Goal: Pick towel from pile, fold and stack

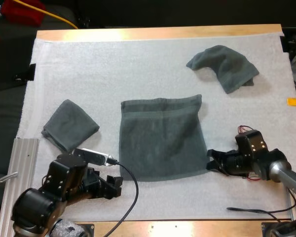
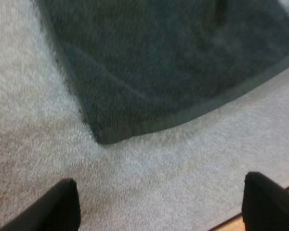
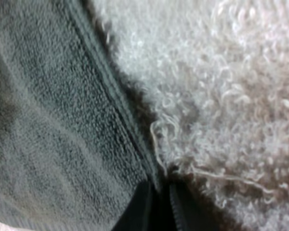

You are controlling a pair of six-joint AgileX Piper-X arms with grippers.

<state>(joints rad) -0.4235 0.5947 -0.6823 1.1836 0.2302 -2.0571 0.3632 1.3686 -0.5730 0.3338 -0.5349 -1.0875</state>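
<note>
Left gripper (image 2: pixel 159 183) gapes wide over the looped white mat (image 2: pixel 33 125), beside the near corner of the spread towel (image 2: pixel 173 62); right gripper (image 3: pixel 161 190) pinches its flat, napped hem, fingers nearly together.

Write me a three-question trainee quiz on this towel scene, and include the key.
1. How many towels lie on the white mat?
2. True or false: the left end effector is open, over bare mat just short of a corner of the spread towel.
3. The right end effector is at the spread towel's: A. far edge; B. near right corner; C. middle.

Key
1. Three: the spread towel, a folded towel and a crumpled towel.
2. True.
3. B.
</note>
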